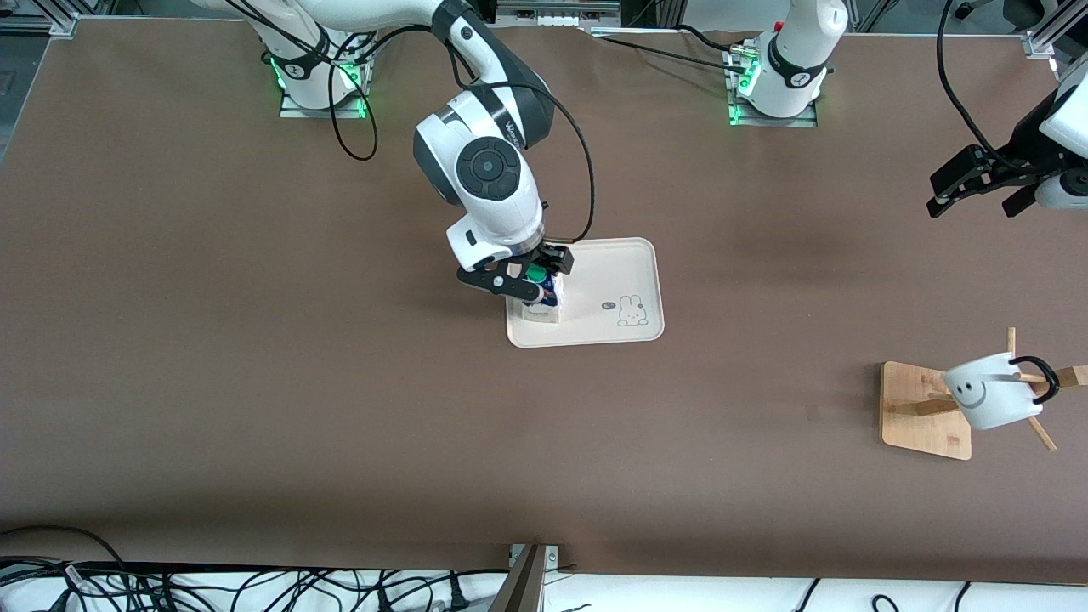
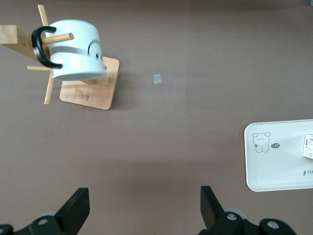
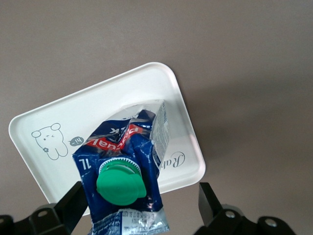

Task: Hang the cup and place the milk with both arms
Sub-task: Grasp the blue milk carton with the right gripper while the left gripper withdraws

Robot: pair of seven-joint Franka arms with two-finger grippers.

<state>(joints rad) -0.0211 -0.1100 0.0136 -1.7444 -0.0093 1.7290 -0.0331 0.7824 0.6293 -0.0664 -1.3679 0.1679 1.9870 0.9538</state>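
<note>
Milk (image 1: 541,293): the carton is seen standing upright on the tray (image 1: 612,285), at the tray's end toward the right arm; its green cap is visible between the fingers of the right gripper.
Right gripper (image 1: 520,276): positioned directly over the milk; in the right wrist view the fingers (image 3: 210,200) are spread wide on either side of the carton, apart from it. The carton is judged released, not grasped.
Cup (image 1: 993,391): found hung by its black handle on a peg of the wooden rack (image 1: 926,410), toward the left arm's end of the table; the smiley face is visible.
Left gripper (image 1: 977,183): held in the air over bare table near the left arm's end, fingers spread, nothing between them; this arm is still moving.
Step in hand: judged as the close of milk placement; both items appear delivered.
Next move: a straight upward withdrawal of the right gripper is called for, so that the carton is not brushed and tipped.
</note>
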